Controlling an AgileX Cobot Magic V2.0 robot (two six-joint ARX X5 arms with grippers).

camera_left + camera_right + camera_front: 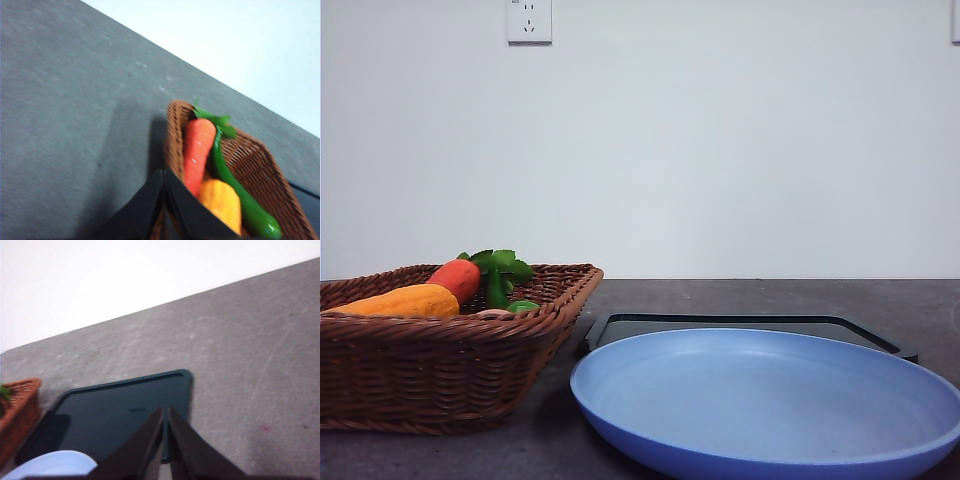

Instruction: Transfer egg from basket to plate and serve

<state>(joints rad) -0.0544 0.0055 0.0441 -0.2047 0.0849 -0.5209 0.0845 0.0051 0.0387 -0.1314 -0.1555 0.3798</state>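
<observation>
The brown wicker basket point(440, 375) stands at the front left of the table. A small pinkish curve, apparently the top of the egg point(492, 313), peeks over its near rim. To its right lies the light blue plate point(770, 400), bare. In the left wrist view my left gripper point(164, 174) is shut and empty above the basket's point(257, 160) end, and the egg is hidden there. My right gripper point(165, 411) is shut and empty in front of the black tray, with the plate's point(55, 465) edge near it.
The basket also holds an orange carrot point(197, 150) with green leaves, a yellow-orange vegetable point(222, 202) and a long green pepper point(240, 195). A flat black tray point(740, 322) lies behind the plate. Grey tabletop point(250, 350) stretches to a white wall.
</observation>
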